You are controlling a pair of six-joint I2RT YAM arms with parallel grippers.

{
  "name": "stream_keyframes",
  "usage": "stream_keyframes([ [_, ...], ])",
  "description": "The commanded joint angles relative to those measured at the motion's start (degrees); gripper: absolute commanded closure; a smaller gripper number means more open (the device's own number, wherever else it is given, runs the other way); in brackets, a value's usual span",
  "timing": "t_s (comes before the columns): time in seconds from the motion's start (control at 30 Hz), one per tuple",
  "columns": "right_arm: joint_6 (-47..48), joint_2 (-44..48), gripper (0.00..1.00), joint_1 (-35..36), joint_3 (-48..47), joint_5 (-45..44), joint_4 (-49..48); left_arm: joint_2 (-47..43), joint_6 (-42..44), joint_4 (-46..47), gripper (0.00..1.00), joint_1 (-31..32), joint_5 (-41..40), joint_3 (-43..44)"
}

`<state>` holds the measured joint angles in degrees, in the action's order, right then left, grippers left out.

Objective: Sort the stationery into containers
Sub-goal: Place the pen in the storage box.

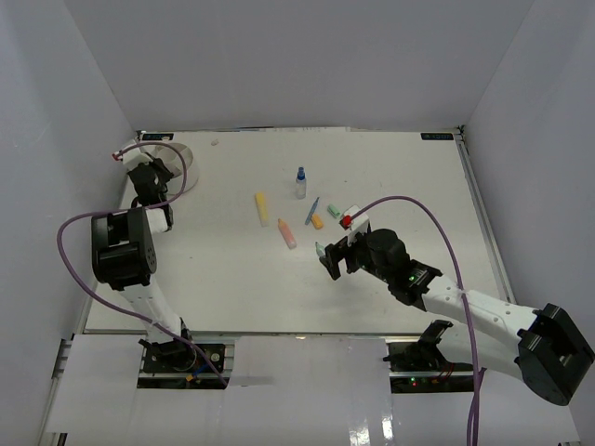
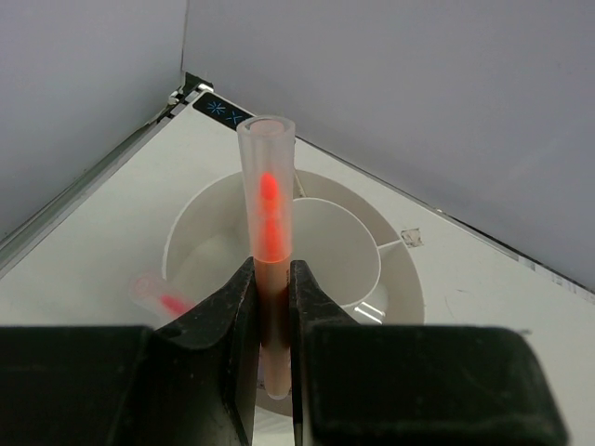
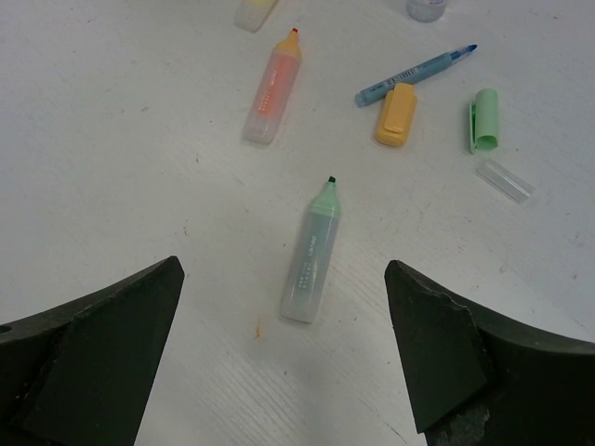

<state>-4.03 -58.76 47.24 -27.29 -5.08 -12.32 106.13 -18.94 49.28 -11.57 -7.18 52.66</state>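
- Surface point(image 1: 223, 288): flat white board, boxed in by plain pale grey walls point(image 1: 297, 56) on the left, far and right sides. Thin metal trim runs along its edges.
- Small black label point(image 1: 437, 137) at the far-right corner. 2nd label point(image 2: 223, 110) w/ blue star marks in the far-left corner.
- White round tub point(image 2: 191, 228) sits in the far-left corner of the surface, close to both walls. Inner dividers split it into compartments.
- Left arm point(image 1: 121, 246) reaches to the tub. Left jaws are pressed onto a clear-barrel pink-red marker point(image 2: 268, 200), held upright over the tub's middle, lower end hidden btwn them.
- A blurred clear/red item point(image 2: 158, 295) lies at the tub's left edge; can't tell if it is inside or out.
- Right arm point(image 1: 483, 311) stretches to mid-surface. Right jaws are spread wide, gripping nothing, one each side of an uncapped teal highlighter point(image 3: 311, 251) lying flat, tip pointing away.
- Other stationery lies loose mid-surface, well apart from the tub:
  - pink-orange highlighter point(image 3: 272, 85)
  - yellow highlighter point(image 1: 262, 208)
  - blue pen point(image 3: 418, 72), just beside an orange cap point(image 3: 396, 114)
  - green cap point(image 3: 484, 119), w/ a clear cap point(image 3: 505, 180) near it
  - blue-capped clear bottle point(image 1: 300, 182), upright, farthest back
- Purple cables point(image 1: 70, 251) loop off both arms.
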Motion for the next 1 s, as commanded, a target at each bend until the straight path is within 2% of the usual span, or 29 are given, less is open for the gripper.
stream_keyframes([
  [0.0,0.8,-0.1,0.04,-0.3,-0.4,0.7,-3.0,0.9,-0.1,3.4,1.00,-0.3,0.6,2.1],
  [0.17,0.8,-0.6,0.04,-0.3,-0.6,0.9,-3.0,1.7,-0.9,3.8,0.90,-0.2,0.9,2.2],
  [0.3,0.8,-0.6,0.04,-0.4,-0.6,1.1,-3.0,2.2,-0.6,3.8,0.76,-0.2,0.2,1.9],
  [0.33,0.8,-0.6,0.04,-0.5,-0.6,1.1,-3.0,2.0,-0.5,3.8,0.68,-0.2,0.1,1.8],
  [0.43,0.9,-0.7,0.04,-0.5,-0.6,1.1,-3.0,1.5,-0.4,3.3,0.53,-0.3,0.8,1.7],
  [0.67,0.8,0.0,0.04,-0.5,-0.6,1.4,-3.0,-2.2,0.4,0.7,0.42,-0.2,0.3,0.5],
  [0.97,0.9,0.8,0.04,-0.6,-2.9,-1.6,0.7,-11.8,0.1,-8.5,0.29,-0.3,1.0,-0.7],
])
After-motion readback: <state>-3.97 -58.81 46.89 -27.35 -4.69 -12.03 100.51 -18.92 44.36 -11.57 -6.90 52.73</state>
